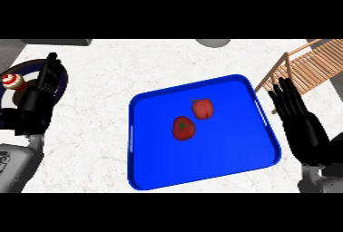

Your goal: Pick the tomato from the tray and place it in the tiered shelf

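The tomato (183,128) lies near the middle of the blue tray (201,158), a rounded red fruit with a small green stalk mark facing up. Just beside it, on its far right, sits a second red item (202,108), blockier and perhaps a pepper; whether the two touch cannot be told. The wooden tiered shelf (311,61) stands at the far right corner of the bench (94,136), well apart from the tomato.

The right hand (301,124) hovers just off the tray's right edge, wide open with fingers straight and holding nothing. The left hand (40,90) rests open at the far left, fingers up, also empty.

The tomato is probably light, smooth-skinned and somewhat soft, so it could roll on the flat tray or slip from a pinch, and bruise if squeezed. The safest hold seems to be across its widest part, thumb on one side and fingers on the other, coming from the near right so the neighbouring red item is not nudged
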Tool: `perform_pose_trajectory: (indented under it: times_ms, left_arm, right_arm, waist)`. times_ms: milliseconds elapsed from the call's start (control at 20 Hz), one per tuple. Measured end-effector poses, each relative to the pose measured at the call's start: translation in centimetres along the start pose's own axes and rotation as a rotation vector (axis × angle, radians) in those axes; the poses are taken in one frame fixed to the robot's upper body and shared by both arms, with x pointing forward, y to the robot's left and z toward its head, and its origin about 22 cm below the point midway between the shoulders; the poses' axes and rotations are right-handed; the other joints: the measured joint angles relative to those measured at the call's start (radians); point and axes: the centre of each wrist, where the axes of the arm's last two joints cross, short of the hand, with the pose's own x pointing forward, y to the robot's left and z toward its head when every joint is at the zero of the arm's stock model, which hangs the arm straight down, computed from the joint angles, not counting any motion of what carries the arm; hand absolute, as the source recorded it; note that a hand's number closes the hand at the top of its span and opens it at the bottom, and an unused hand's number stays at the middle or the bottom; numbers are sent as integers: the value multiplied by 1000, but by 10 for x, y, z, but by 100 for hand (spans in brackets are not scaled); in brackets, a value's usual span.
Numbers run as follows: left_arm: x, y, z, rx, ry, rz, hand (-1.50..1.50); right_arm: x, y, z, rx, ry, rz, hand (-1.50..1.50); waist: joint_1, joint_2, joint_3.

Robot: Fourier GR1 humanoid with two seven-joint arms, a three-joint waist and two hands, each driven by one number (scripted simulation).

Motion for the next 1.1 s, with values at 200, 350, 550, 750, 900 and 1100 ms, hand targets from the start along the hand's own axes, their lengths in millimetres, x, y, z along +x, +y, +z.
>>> perform_pose_trajectory:
  times_ms: [200, 350, 550, 750, 900, 1100]
  left_arm:
    - [3, -9, 3, -44, 25, 36, 0]
    - [1, -18, 7, -109, 70, 63, 0]
    - [-1, -34, 17, -180, 134, 99, 0]
    - [-1, -28, 26, -193, 177, 117, 0]
    - [0, -24, 36, -184, 196, 122, 0]
    - [4, -19, 45, -173, 210, 129, 0]
  right_arm:
    - [34, 34, -36, 198, -137, -45, 150]
    - [63, 52, -58, 370, -233, 47, 150]
    - [62, 54, -88, 411, -77, 287, -150]
    - [47, 63, -105, 599, 11, 301, -150]
    - [50, 63, -116, 728, 24, 315, -150]
    - [67, 63, -129, 814, 19, 387, -150]
  waist:
    - [25, 20, 17]
    - [55, 30, 15]
    - [60, 39, 19]
    - [41, 38, 24]
    - [23, 34, 25]
    - [3, 31, 26]
